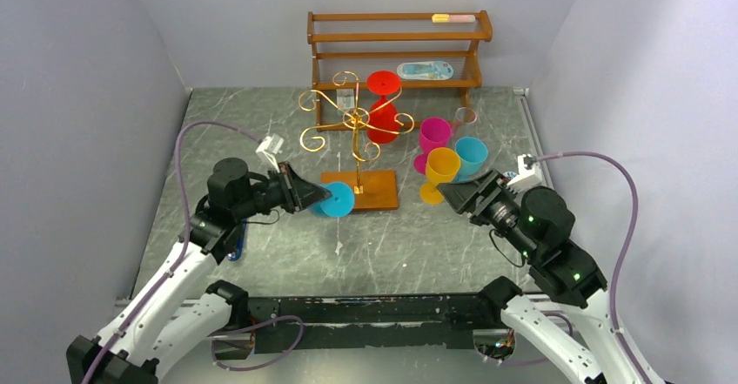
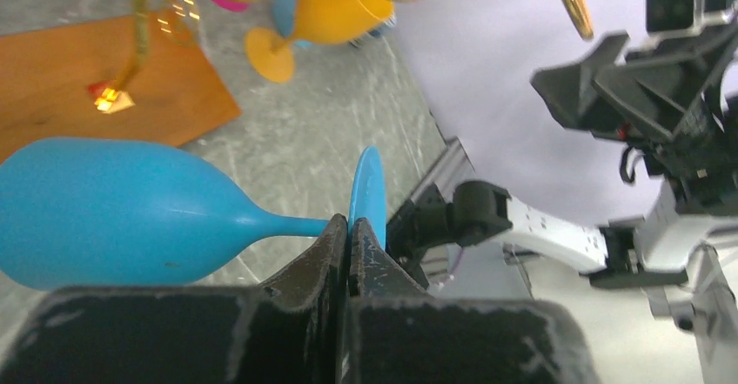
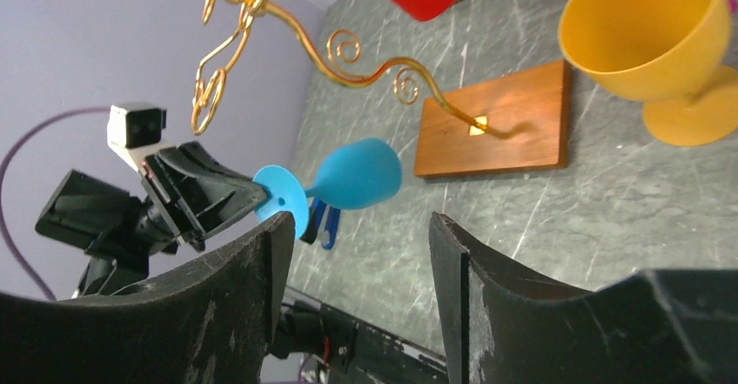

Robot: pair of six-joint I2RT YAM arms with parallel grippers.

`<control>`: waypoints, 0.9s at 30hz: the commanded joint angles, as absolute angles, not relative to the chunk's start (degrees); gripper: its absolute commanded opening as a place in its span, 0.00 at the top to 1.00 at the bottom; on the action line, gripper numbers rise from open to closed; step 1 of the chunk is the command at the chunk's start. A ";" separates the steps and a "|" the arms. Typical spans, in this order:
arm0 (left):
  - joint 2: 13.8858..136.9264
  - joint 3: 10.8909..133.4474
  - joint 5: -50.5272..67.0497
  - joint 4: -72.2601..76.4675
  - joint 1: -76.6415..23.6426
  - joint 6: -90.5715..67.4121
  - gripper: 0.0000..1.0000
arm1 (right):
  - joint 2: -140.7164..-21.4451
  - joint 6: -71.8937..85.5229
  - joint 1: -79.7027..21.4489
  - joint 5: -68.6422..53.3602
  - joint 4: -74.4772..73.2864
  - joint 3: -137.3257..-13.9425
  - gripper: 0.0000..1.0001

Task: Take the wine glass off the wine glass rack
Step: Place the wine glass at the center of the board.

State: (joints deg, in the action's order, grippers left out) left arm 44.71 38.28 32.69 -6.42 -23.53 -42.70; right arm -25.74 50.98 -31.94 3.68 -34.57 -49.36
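The wine glass rack point(image 1: 357, 123) is a gold pole with scroll arms on a brown wooden base point(image 1: 376, 194). A red wine glass point(image 1: 383, 105) hangs from it, foot up. My left gripper point(image 1: 315, 198) is shut on the flat foot point(image 2: 369, 194) of a blue wine glass point(image 2: 104, 210). That glass hangs upside down in the air just left of the base, clear of the scroll arms. In the right wrist view the blue wine glass point(image 3: 357, 173) shows beyond my right gripper point(image 3: 361, 218), which is open and holds nothing. In the top view my right gripper point(image 1: 446, 191) sits beside a yellow glass point(image 1: 439, 171).
A three-tier wooden shelf point(image 1: 396, 49) stands at the back wall with small items on it. Pink point(image 1: 432, 133), yellow and light blue point(image 1: 472, 156) glasses stand together right of the rack. A small blue object point(image 1: 239, 249) lies on the table under my left arm.
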 commanded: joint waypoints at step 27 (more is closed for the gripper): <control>53.11 39.79 26.56 17.27 -51.10 -43.95 0.95 | -42.07 44.56 -31.91 -38.95 -18.30 -46.54 0.44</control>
State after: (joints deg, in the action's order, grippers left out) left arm 52.53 37.30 24.12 11.46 -50.37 -44.01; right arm -41.52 46.48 -31.94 -33.17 -19.31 -46.37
